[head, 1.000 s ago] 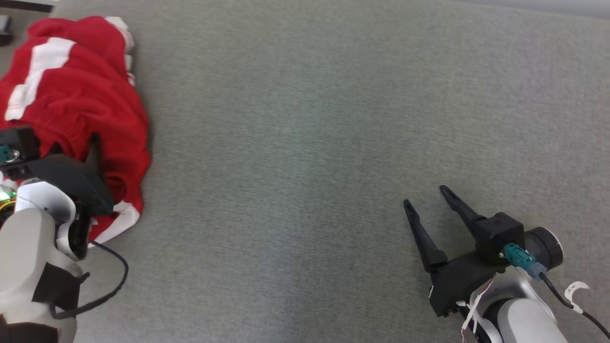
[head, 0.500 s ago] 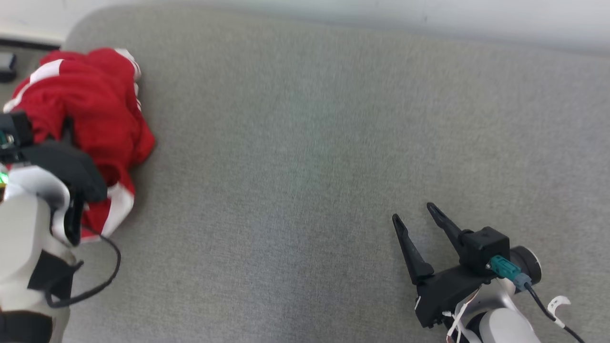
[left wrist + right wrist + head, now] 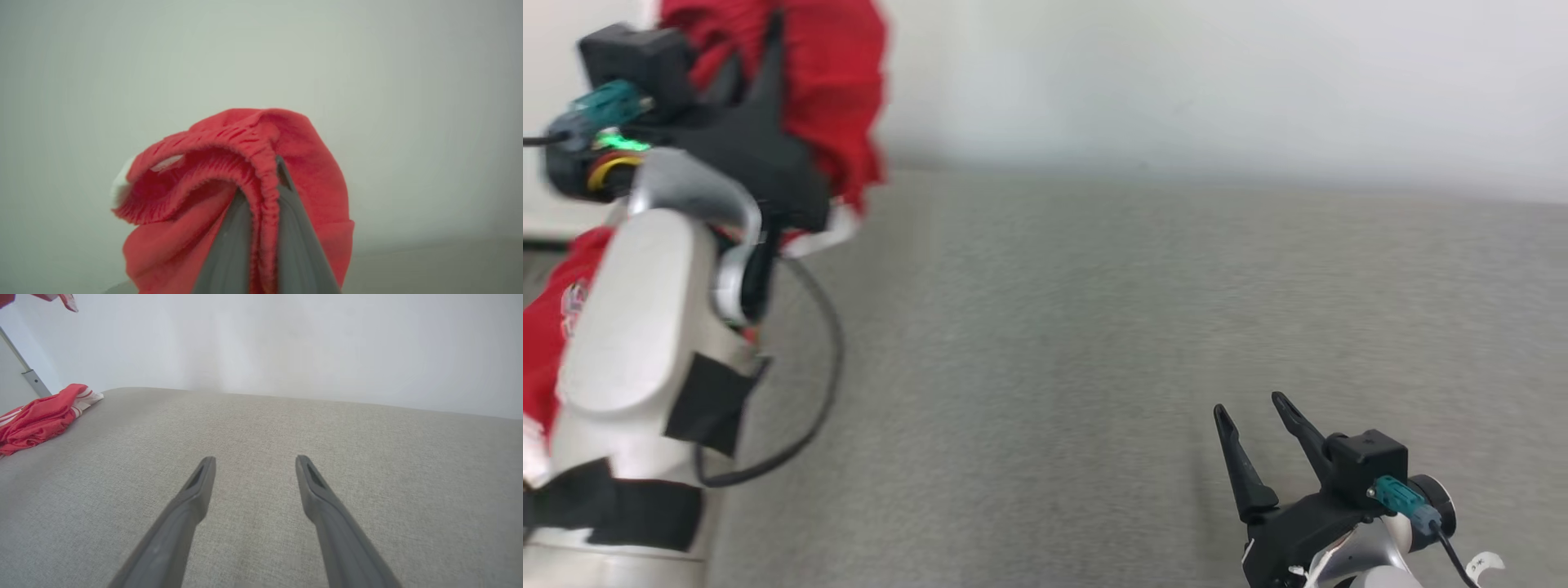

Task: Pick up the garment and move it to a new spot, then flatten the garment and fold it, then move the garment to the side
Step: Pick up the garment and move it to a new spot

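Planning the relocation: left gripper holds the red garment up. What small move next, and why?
Probably carry the left gripper rightward over the grey surface: it is shut on the garment at its hem, while other red cloth lies at the surface's left end, and the right gripper is open.

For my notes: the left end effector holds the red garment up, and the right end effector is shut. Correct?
No: the right end effector is open, as the right wrist view shows. The left end effector holds the red garment up.

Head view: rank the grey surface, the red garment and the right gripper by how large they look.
1. grey surface
2. red garment, partly hidden behind the left arm
3. right gripper; close to the garment's visible area, so that order is unsure
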Available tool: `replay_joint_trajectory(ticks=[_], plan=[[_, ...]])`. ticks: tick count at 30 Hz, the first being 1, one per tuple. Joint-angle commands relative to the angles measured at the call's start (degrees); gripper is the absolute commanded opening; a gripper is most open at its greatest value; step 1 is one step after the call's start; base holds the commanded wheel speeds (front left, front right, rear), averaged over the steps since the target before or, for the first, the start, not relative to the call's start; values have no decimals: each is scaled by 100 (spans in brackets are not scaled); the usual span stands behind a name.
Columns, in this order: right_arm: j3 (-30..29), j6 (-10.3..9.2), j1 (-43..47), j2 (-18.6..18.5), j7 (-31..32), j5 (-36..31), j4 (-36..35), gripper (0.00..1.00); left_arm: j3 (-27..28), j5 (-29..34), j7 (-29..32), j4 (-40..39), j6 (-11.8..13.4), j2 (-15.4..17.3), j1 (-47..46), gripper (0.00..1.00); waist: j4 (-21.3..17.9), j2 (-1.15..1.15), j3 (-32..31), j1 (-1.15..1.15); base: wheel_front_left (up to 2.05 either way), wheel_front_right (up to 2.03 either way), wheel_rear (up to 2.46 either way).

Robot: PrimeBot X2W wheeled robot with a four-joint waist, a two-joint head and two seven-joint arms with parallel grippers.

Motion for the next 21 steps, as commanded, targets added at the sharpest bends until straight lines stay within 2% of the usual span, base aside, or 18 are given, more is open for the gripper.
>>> replay_joint_trajectory(ticks=[1, 9, 15, 21], plan=[[-29, 19, 107, 23, -16, -28, 0, 100, -56, -156, 22, -213, -46, -164, 26, 0, -857, 0, -385, 1, 0, 0, 0], [-75, 19, 141, 68, 16, -44, -121, 100, -762, -469, 155, -1133, -146, -732, 827, 0, -1958, 0, -222, 1, 0, 0, 0], [-60, 19, 136, 97, -1, 1, -156, 100, -1290, -311, 182, -712, -163, -771, 1540, 0, -2373, 0, 39, 1, 0, 0, 0], [-26, 19, 57, 116, -36, 38, -126, 100, -1679, -230, 6, -91, -180, -826, 1906, 0, -2479, 0, 217, 1, 0, 0, 0]])
